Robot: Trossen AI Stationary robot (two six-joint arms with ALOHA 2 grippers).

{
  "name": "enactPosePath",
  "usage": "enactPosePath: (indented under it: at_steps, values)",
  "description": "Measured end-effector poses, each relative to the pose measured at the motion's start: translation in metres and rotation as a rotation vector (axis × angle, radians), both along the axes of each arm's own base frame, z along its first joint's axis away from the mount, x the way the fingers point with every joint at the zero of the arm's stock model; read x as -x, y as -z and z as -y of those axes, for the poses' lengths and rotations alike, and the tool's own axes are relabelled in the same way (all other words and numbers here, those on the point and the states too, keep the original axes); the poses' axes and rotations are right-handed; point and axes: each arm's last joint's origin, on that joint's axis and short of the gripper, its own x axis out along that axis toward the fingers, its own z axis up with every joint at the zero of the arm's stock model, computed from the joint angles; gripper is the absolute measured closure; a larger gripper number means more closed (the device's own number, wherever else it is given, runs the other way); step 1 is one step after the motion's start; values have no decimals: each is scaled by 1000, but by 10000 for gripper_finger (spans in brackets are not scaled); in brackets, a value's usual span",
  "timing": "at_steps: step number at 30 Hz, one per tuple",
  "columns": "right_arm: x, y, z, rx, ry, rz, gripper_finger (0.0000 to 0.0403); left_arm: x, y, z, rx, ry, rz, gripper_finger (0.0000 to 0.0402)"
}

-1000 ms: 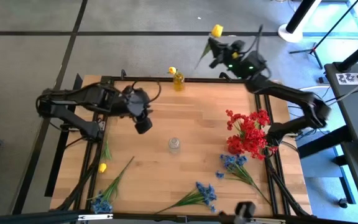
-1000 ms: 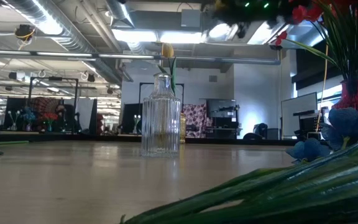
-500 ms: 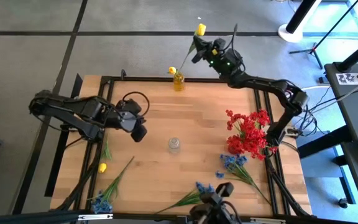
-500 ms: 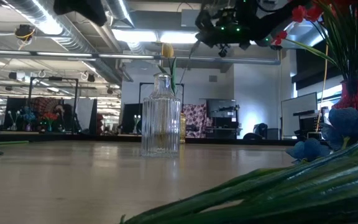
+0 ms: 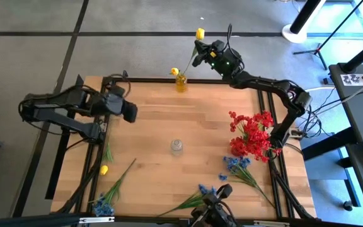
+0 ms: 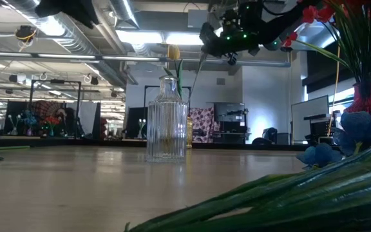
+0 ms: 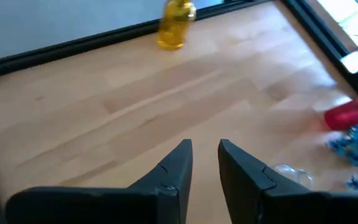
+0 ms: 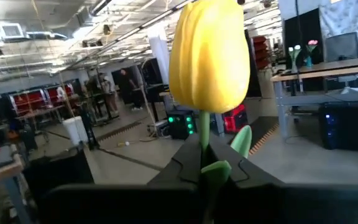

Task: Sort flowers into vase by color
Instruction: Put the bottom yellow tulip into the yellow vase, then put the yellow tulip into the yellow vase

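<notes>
Right end effector (image 8: 205,163) pinches smooth yellow tulip bud (image 8: 210,56) stem.

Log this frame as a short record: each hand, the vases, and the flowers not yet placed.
right hand: shut on yellow tulip, held high beyond the table's far edge, near the yellow vase
left hand: over the left part of the table, holding nothing
yellow vase: far edge, one yellow bud already in it
red vase: right side, holds the red flowers
clear vase: centre, holding nothing
blue flowers: lying loose along the near edge
loose yellow bud: on the table, near left
</notes>
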Motion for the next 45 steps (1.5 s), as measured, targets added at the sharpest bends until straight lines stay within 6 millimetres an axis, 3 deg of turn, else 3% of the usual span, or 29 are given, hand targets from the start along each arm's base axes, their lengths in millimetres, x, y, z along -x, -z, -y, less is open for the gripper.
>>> enactPosePath:
  at_steps: [4,8,16,22,29,34,38,45]
  values:
    - [-11,21,3,-44,-22,-64,369,3,0,-13,52,4,-20,299]
    - [-23,38,0,-88,-96,-136,310,0,3,-20,109,31,-47,275]
    - [-33,23,-3,-228,-200,-324,156,14,13,-16,217,69,-214,266]
    - [-25,-3,-9,-368,-234,-551,81,21,22,1,359,81,-369,267]
    - [2,-39,-26,-371,-197,-622,64,20,42,22,417,78,-448,267]
    - [31,-65,-45,-377,-173,-643,71,17,69,42,461,241,-589,267]
    - [50,-88,-74,-349,-176,-646,72,5,84,53,424,437,-767,267]
    - [84,-127,-152,-236,-216,-622,72,-34,125,65,356,860,-1128,267]
